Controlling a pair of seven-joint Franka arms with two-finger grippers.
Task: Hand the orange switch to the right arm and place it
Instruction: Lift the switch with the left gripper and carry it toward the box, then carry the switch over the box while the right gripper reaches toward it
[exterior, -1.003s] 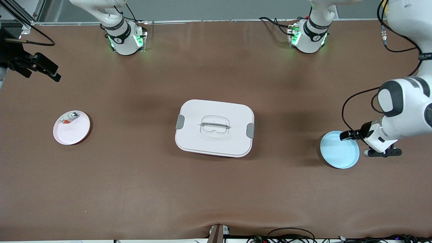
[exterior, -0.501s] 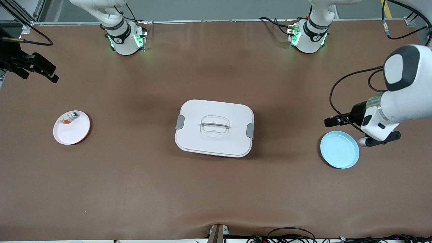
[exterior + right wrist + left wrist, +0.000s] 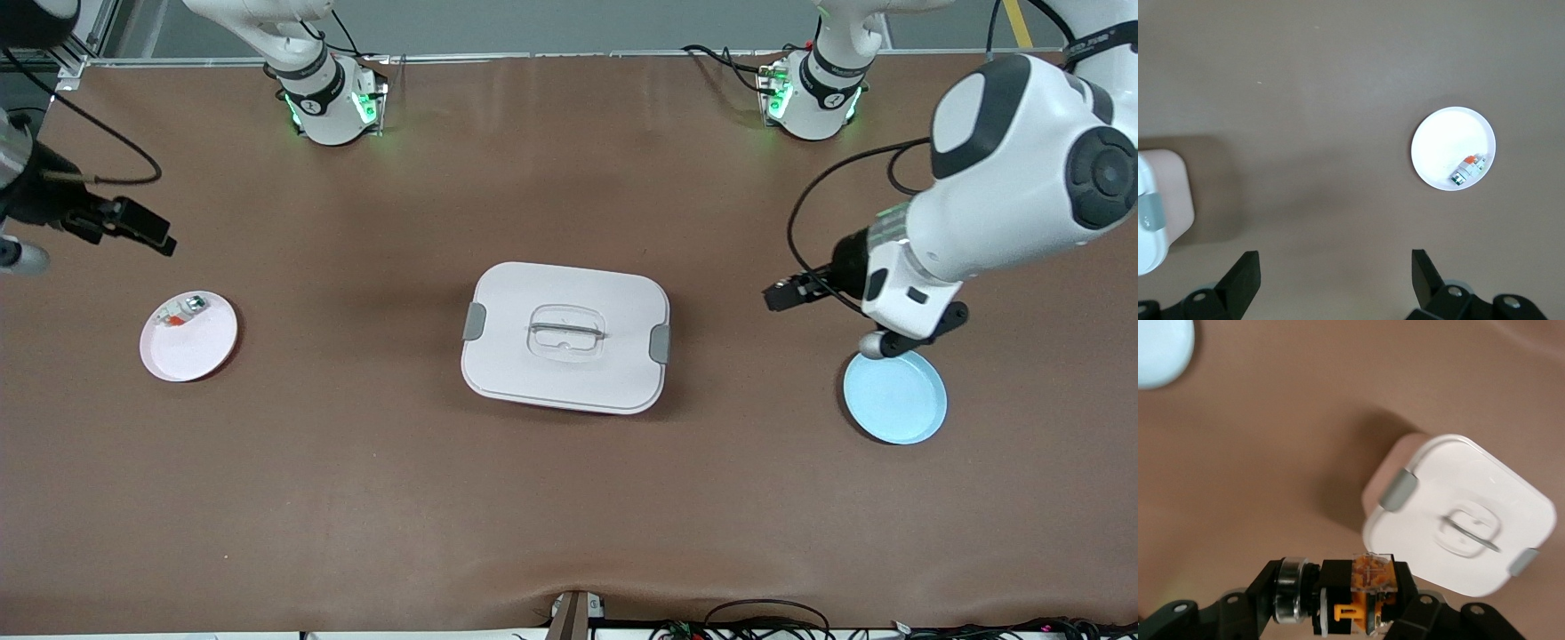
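Observation:
My left gripper point(image 3: 782, 294) is shut on the orange switch point(image 3: 1368, 590), a small black block with an orange face. It holds it in the air over the bare table between the white lidded box point(image 3: 565, 336) and the light blue plate point(image 3: 895, 396). In the left wrist view the switch sits crosswise between the jaws of the left gripper point(image 3: 1361, 599). My right gripper point(image 3: 147, 228) is open and empty, over the table at the right arm's end, beside the white plate point(image 3: 188, 336). Its fingers point(image 3: 1243, 275) stand wide apart.
The white plate point(image 3: 1445, 137) holds a small white-grey part with red and green bits point(image 3: 1468, 167). The box with its grey clips and clear handle stands mid-table and shows in both wrist views point(image 3: 1465, 520) point(image 3: 1155, 213). The blue plate point(image 3: 1158, 347) lies at the left arm's end.
My left gripper has risen from the blue plate and moved toward the box with the switch in it. My right gripper has shifted a little toward the table's middle.

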